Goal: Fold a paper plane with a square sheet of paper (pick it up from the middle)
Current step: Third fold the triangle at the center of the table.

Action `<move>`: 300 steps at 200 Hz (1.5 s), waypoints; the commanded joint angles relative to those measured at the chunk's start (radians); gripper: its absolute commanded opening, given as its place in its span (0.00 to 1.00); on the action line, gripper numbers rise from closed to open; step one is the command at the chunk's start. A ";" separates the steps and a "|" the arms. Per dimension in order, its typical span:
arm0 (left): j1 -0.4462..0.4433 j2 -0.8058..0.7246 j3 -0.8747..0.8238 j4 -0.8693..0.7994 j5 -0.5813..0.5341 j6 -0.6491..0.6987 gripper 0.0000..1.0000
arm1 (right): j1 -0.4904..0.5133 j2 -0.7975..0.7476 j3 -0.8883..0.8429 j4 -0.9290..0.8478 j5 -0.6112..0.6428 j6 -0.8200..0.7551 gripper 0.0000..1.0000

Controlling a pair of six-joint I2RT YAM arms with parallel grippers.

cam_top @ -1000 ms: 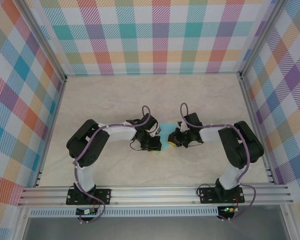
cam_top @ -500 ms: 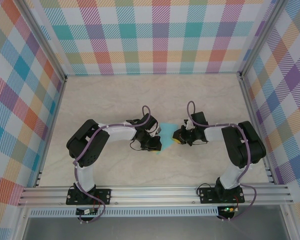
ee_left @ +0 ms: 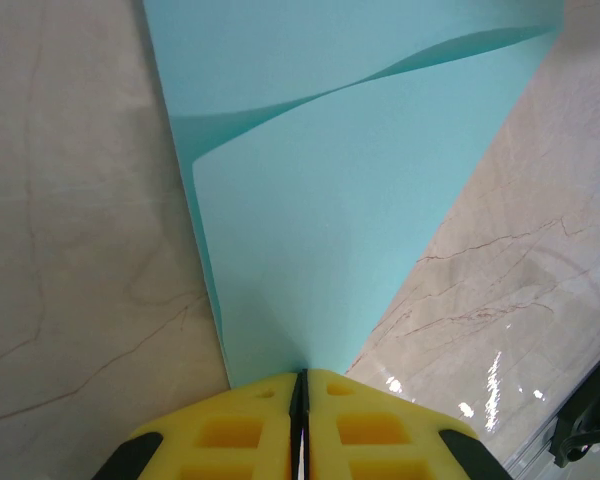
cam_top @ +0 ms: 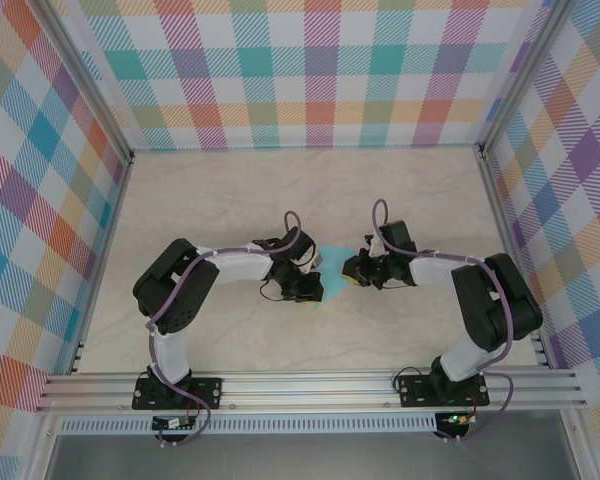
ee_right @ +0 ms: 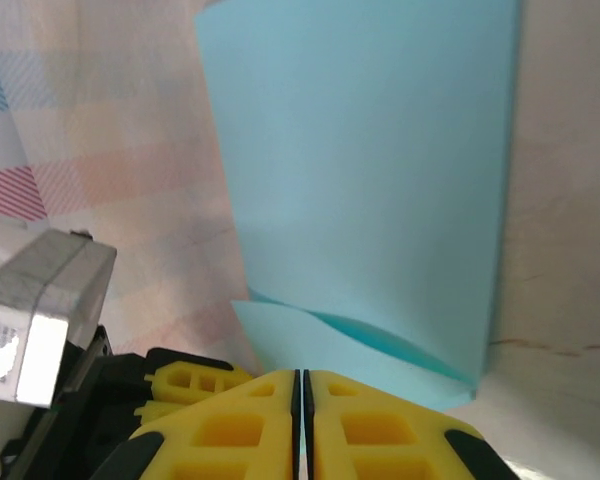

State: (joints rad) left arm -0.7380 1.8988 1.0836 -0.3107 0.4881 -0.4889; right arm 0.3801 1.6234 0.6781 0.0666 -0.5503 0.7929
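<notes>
We see the square sheet of paper point(ee_left: 350, 200), partly folded, near mid-table point(cam_top: 230, 200). The left gripper point(ee_left: 301, 378) and right gripper point(ee_right: 301, 378) pinch its opposite ends, jaws pressed together.

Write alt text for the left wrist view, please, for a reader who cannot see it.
The left tool, its yellow fingers shut together, pinches the narrow end of the light turquoise square sheet of paper. The sheet fans out away from the camera, one layer curving loosely over another, with a pale marbled table on either side.
</notes>
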 commanded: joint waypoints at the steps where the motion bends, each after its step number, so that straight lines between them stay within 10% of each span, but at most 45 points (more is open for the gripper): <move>1: 0.006 0.045 -0.031 -0.083 -0.080 0.012 0.11 | 0.025 0.052 0.021 -0.012 0.003 -0.011 0.11; 173: 0.014 0.068 0.172 0.010 0.192 -0.106 0.17 | 0.025 0.129 0.031 -0.104 0.084 -0.054 0.09; 300: 0.014 0.127 0.074 -0.091 0.142 -0.043 0.19 | 0.025 0.130 0.033 -0.132 0.108 -0.067 0.09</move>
State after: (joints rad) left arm -0.7284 2.0190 1.2118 -0.3027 0.6598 -0.5690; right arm 0.4053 1.7191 0.7158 0.0086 -0.5346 0.7502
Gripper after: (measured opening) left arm 0.191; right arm 0.091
